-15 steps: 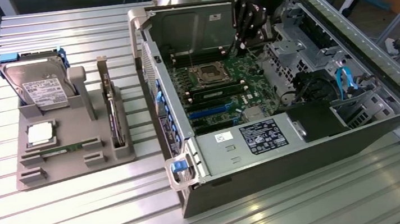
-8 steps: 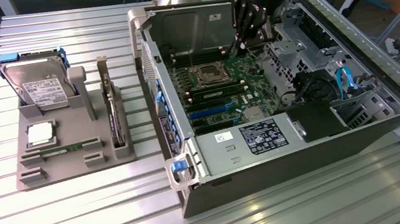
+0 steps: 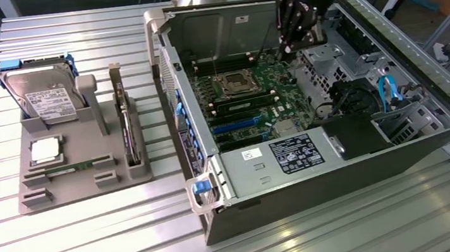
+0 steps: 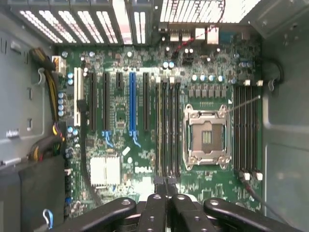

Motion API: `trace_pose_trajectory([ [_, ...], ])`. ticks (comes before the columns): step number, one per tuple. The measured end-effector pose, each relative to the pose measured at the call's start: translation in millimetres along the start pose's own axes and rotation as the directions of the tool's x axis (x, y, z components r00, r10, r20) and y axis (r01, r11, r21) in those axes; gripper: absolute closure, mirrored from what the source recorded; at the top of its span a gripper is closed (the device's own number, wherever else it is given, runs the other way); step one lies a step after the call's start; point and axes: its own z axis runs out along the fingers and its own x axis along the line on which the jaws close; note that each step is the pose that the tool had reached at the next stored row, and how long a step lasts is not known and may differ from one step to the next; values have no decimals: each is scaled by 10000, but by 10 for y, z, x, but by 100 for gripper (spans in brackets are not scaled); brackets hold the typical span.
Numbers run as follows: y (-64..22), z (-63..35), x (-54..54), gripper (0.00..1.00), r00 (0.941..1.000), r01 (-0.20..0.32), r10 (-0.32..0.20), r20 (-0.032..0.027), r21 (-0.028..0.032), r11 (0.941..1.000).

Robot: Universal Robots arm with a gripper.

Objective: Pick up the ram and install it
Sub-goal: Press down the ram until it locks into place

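Fingers (image 4: 157, 205): pressed together, pinching nothing visible.
Gripper (image 3: 287, 44): poised inside the open computer case (image 3: 317, 185), over the motherboard (image 4: 120, 116) and its memory slots (image 4: 169, 121), probably lining up on them.
Ram (image 3: 75, 168): apparently standing on edge in the grey tray (image 3: 83, 145), parked for pickup, well apart from the gripper.
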Motion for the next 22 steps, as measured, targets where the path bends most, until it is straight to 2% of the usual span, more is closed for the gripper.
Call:
trace_pose_trajectory([
  [4,-115,-6,3,90,10000,0,0,-1,-4,10000],
  [8,-195,-10,3,90,10000,-1,1,0,-4,10000],
  [16,-205,4,4,90,10000,-1,1,1,-4,10000],
  [22,-209,76,6,90,10000,-1,1,0,-3,10000],
])
